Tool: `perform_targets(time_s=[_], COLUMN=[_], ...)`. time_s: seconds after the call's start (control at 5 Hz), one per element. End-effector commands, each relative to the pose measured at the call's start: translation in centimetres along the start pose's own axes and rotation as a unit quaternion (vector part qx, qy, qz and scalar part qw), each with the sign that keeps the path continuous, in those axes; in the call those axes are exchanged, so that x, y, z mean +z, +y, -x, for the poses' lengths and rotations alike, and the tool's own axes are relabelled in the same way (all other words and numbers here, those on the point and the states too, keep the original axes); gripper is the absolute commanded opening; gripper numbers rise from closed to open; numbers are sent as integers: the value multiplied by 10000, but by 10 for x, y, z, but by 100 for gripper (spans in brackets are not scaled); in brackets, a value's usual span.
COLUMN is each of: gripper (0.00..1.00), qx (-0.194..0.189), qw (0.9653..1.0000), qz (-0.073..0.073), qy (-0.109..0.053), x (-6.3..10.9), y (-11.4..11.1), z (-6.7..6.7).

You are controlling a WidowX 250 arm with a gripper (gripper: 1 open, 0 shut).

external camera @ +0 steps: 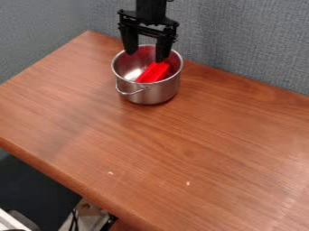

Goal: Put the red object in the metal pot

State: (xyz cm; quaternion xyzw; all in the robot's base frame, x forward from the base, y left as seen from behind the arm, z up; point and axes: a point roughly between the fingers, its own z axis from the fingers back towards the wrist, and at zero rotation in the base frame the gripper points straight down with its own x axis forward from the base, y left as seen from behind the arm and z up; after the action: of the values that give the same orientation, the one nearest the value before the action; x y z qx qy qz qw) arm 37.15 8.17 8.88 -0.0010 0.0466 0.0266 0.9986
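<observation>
Our black two-fingered gripper stands spread open above the shiny round steel pot; the long red plastic block leans inside, just below our fingertips, so we judge straight up the way clear.

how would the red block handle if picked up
The red block looks like hard plastic, so it would probably stay stiff. Its slim build suggests it's light, and its long shape may let it tip if gripped near one end.

Arm, black, entering from the top edge of the view and directed downward. Gripper at its lower end, pointing down; fingers parted, one on each side, with a gap between them.
</observation>
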Motion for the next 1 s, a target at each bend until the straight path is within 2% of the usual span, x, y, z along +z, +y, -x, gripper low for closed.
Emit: perform_targets(time_s=[0.0,0.8], gripper=[100,100], qx=[67,12], qw=[9992,9995], qz=[-142,-314], qy=[-376,-72], x=[26,-8], y=[6,0], z=[1,-10])
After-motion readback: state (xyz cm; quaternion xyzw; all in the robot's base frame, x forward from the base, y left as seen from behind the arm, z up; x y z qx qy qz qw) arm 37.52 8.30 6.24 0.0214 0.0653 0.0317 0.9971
